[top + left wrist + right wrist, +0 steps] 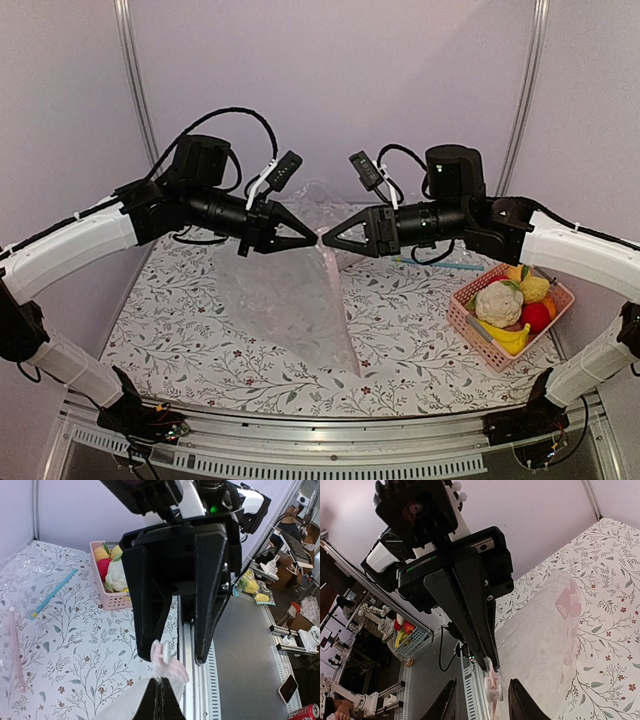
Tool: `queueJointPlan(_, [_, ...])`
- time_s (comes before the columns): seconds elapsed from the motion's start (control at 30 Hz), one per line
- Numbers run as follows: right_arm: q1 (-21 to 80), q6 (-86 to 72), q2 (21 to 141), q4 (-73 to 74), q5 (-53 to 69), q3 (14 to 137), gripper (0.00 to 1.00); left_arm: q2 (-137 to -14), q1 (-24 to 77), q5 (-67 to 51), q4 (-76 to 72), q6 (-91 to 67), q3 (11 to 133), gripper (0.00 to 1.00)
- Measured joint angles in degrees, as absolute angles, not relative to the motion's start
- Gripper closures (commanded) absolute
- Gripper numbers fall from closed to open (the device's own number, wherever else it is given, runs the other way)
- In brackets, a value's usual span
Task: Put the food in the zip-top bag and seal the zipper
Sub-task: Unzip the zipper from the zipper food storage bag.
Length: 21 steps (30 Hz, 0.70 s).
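Top external view: left claw [313, 241] clamps the crinkly transparent plastic bag's [290, 300] top edge high above the floral desk [170, 330]; right claw [326, 240], tip-to-tip, straddles that edge, part-open.

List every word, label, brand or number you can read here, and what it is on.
No text is readable.
The red can at the left wrist view's lower right corner is too small and blurred to read.
The pink basket, zip-top bag and floral table cover show no lettering.
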State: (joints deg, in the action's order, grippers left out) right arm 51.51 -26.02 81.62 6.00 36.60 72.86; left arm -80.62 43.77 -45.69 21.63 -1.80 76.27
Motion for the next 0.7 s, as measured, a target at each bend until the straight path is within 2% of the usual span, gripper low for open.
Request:
queueJointPlan(0.17, [51.5,-26.1,81.8,5.9,36.7,72.9,0.77,-80.6,43.7,-45.7,21.6,-2.0,76.0,1.0])
queueJointPlan(0.33, [51.7,-26.0,81.8,6.0,36.7,72.9,0.8,-80.6,43.7,-45.8,21.6,-2.1,76.0,1.0])
queueJointPlan(0.47, [51.7,-26.0,81.8,6.0,36.6,72.9,0.88,-80.5,43.7,-45.7,21.0,-2.3,75.8,1.0])
queueJointPlan(0.7, [51.7,-25.9,81.8,6.2,36.3,72.9,0.96,-79.9,43.6,-45.6,20.0,-3.0,75.3,1.0])
